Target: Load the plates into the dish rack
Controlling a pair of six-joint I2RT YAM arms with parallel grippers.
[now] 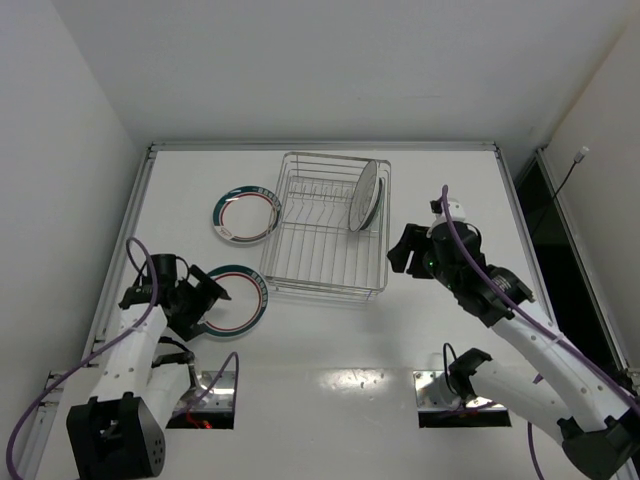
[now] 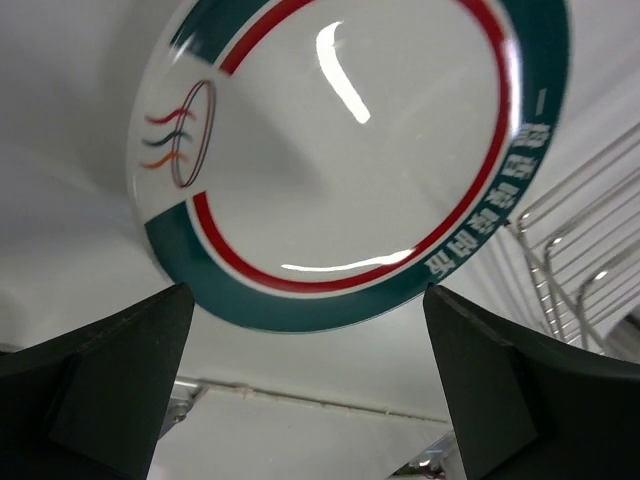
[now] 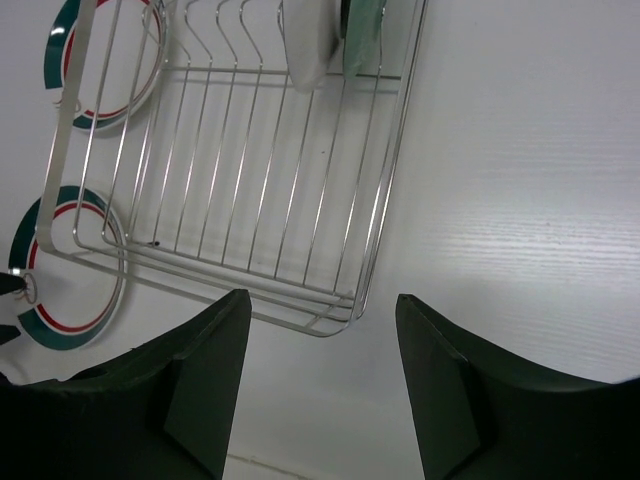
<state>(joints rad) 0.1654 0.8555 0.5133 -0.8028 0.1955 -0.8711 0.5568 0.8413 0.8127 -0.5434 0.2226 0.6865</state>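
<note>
The silver wire dish rack [image 1: 300, 255] stands mid-table, with two plates [image 1: 366, 195] upright on edge in its far right part; it also shows in the right wrist view [image 3: 380, 200]. Two white plates with green-and-red rims lie flat on the table to its left: a far plate [image 1: 246, 214] and a near plate [image 1: 243, 300]. My left gripper [image 1: 207, 300] is open and empty at the near plate's left rim, which fills the left wrist view [image 2: 350, 150]. My right gripper [image 1: 408, 252] is open and empty just right of the rack.
White walls enclose the table at the back and both sides. Two base plates with cut-outs [image 1: 212, 398] sit at the near edge. The rack's wires [image 2: 580, 260] lie just right of the near plate.
</note>
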